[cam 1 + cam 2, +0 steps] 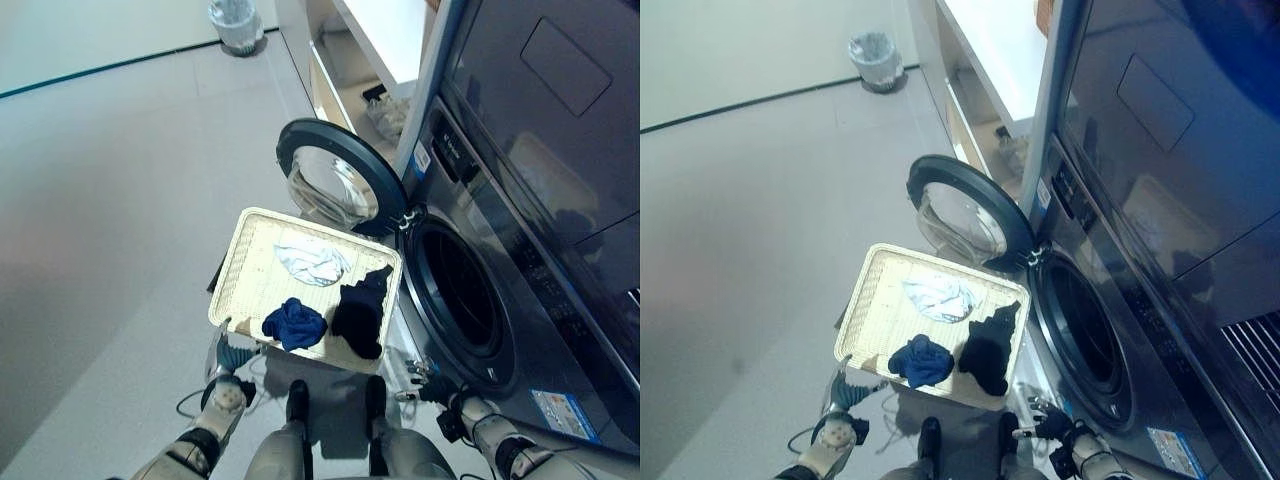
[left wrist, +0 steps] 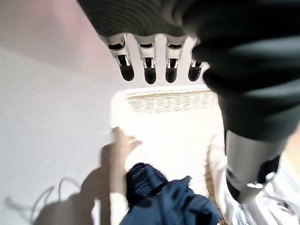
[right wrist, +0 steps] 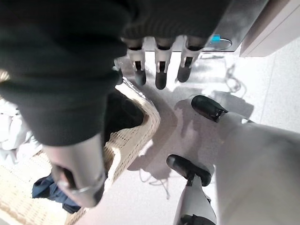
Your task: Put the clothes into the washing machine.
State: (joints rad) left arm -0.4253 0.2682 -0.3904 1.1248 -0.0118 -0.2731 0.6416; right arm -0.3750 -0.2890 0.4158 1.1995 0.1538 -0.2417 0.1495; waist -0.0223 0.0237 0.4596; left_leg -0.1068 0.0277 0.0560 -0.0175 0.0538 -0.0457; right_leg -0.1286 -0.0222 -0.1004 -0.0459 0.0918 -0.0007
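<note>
Raised off the floor at about 6 o'clock from the open washing machine door (image 1: 330, 180), a pale wicker basket (image 1: 240, 270) holds the clothes: a white garment (image 1: 312, 260) near the middle, a blue garment (image 1: 294, 323) at the basket's 6 o'clock edge, and a black garment (image 1: 362, 312) at its 4 o'clock corner, part of it draped up to the rim nearest the drum opening (image 1: 462, 300). Nothing is in the drum yet as far as the head views show, so the task looks barely begun. The left robot hand (image 1: 226, 398) hangs just off the basket's 7 o'clock corner with fingers (image 2: 149, 70) straight and spread, holding nothing; the right robot hand (image 1: 428, 382) sits at the basket's 5 o'clock side, low before the washing machine (image 1: 540, 230), fingers (image 3: 160, 70) likewise loose and empty. The likely trouble is a weak pinch on limp cloth: a garment could trail, snag on the wicker rim or the door's edge, and drop to the floor (image 1: 110, 200) short of the drum. The black garment lies nearest the right robot hand, but grabbing a thin fold may lift only part of it. The glass door stands wide at 12 o'clock from the basket and could be knocked by a careless swing.
</note>
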